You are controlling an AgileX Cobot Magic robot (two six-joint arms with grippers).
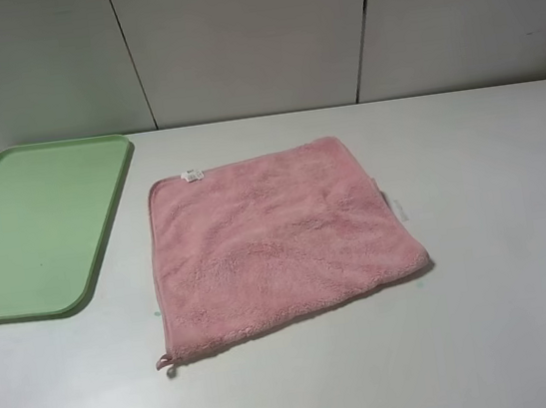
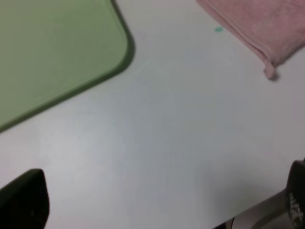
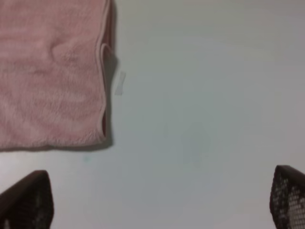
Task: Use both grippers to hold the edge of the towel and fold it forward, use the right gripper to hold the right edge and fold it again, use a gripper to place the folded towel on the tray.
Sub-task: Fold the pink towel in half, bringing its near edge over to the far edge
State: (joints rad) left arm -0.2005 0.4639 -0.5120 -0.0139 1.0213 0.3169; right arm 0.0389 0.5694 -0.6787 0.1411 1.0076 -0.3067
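Left claw [image 2: 159, 205]: jaws spread wide, empty, over bare table [image 2: 167, 124], near the corner of the pink towel [image 2: 257, 24] that bears a hanging loop [image 2: 269, 72]; right claw [image 3: 157, 200]: likewise wide, empty, off the other near corner; towel flat, unfolded, mid-table, beside the green tray [image 1: 36, 235] (not touching). Hazards: towel lies skewed, so uneven pinches would likely fold it crooked; hem flat on table, so a shallow close may miss; loop may snag.

one pink towel [image 1: 278, 243] (one white tag [image 1: 191, 176]), one green tray [image 1: 36, 235], one table [image 1: 489, 316]
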